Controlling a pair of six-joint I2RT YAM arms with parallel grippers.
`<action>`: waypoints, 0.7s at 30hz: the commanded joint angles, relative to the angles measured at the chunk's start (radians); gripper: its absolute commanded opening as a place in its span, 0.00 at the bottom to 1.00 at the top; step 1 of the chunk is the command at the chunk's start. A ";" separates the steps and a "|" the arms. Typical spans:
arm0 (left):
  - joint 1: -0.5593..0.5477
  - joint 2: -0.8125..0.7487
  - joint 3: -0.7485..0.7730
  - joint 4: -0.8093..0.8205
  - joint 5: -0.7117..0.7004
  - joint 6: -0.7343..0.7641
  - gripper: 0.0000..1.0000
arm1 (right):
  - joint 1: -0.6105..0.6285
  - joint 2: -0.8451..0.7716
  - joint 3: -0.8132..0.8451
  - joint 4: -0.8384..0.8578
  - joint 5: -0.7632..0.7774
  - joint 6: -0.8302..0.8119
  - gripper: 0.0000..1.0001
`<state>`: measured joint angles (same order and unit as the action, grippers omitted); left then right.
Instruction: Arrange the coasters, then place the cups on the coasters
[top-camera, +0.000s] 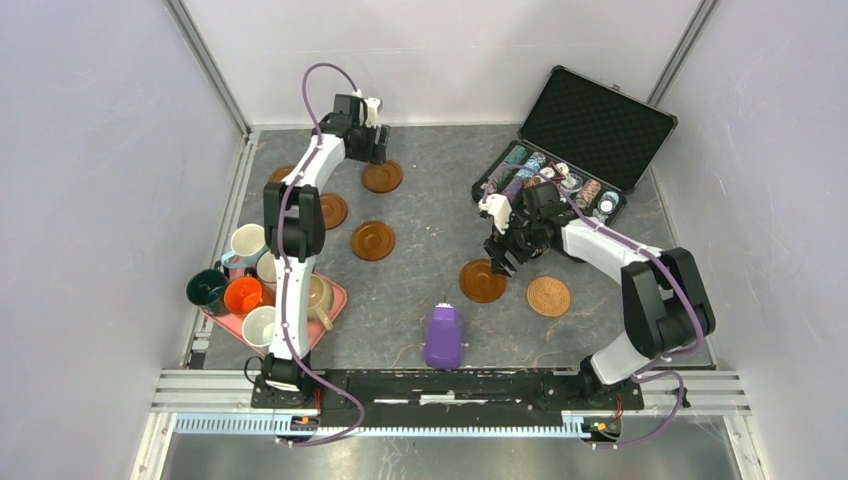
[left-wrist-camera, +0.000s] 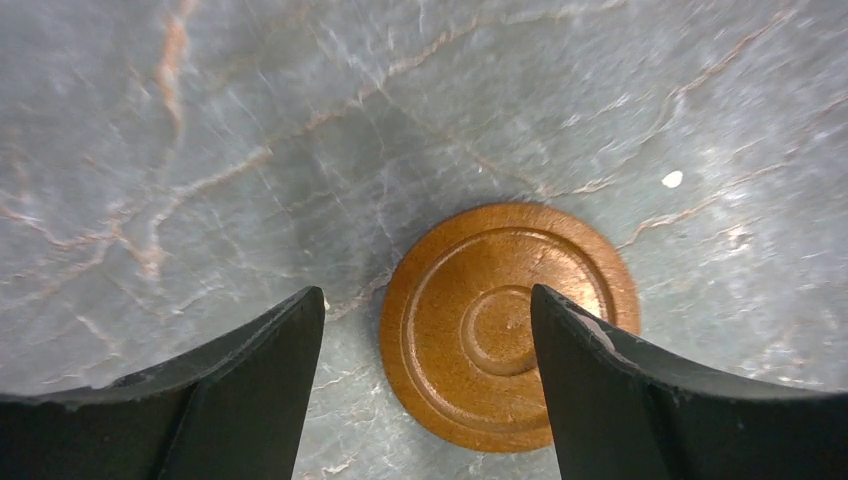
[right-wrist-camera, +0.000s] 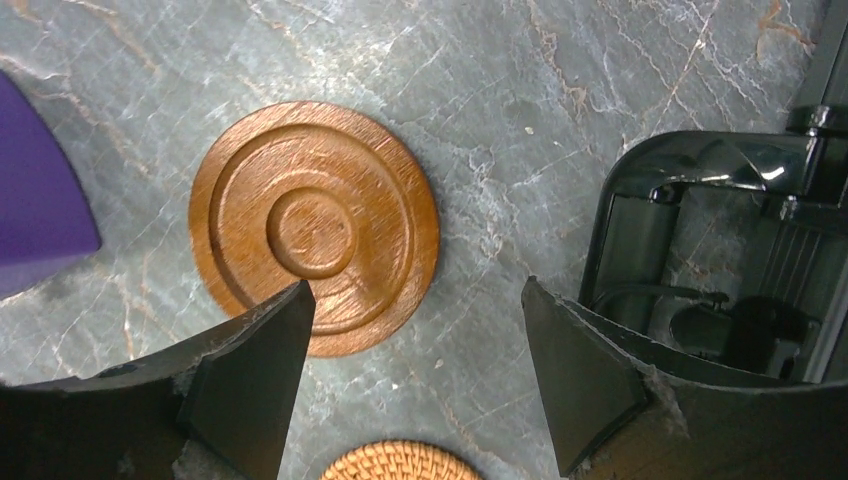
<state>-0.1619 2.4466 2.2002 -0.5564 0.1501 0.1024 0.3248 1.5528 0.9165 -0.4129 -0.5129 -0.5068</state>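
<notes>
Several brown coasters lie flat on the grey table. My left gripper (top-camera: 375, 150) hangs open over the far one (top-camera: 381, 176); in the left wrist view that coaster (left-wrist-camera: 500, 325) lies loose on the table, partly under the right fingertip (left-wrist-camera: 600, 370). My right gripper (top-camera: 500, 255) is open above another dark coaster (top-camera: 482, 280), which sits under its left fingertip (right-wrist-camera: 250, 360) in the right wrist view, nothing gripped. A light woven coaster (top-camera: 548, 296) lies beside it. The cups, among them a dark green one (top-camera: 207, 289) and an orange one (top-camera: 243, 295), crowd a pink tray (top-camera: 335, 300) at left.
A purple oblong device (top-camera: 443, 336) lies near the front middle. An open black case of poker chips (top-camera: 590, 125) stands at the back right. Three more coasters (top-camera: 372, 240) (top-camera: 332, 210) lie left of centre. Walls close in the table on three sides.
</notes>
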 joint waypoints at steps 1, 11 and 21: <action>-0.011 0.050 0.080 -0.052 -0.054 0.002 0.82 | 0.027 0.062 0.061 0.060 0.051 0.045 0.84; -0.018 0.063 0.052 -0.138 -0.039 0.101 0.72 | 0.059 0.148 0.105 0.043 0.092 0.022 0.85; -0.057 -0.046 -0.129 -0.182 0.003 0.213 0.53 | 0.060 0.143 0.041 -0.005 0.124 -0.030 0.84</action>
<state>-0.1791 2.4702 2.1513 -0.6685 0.1329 0.2111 0.3798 1.7035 0.9836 -0.3977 -0.4053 -0.5060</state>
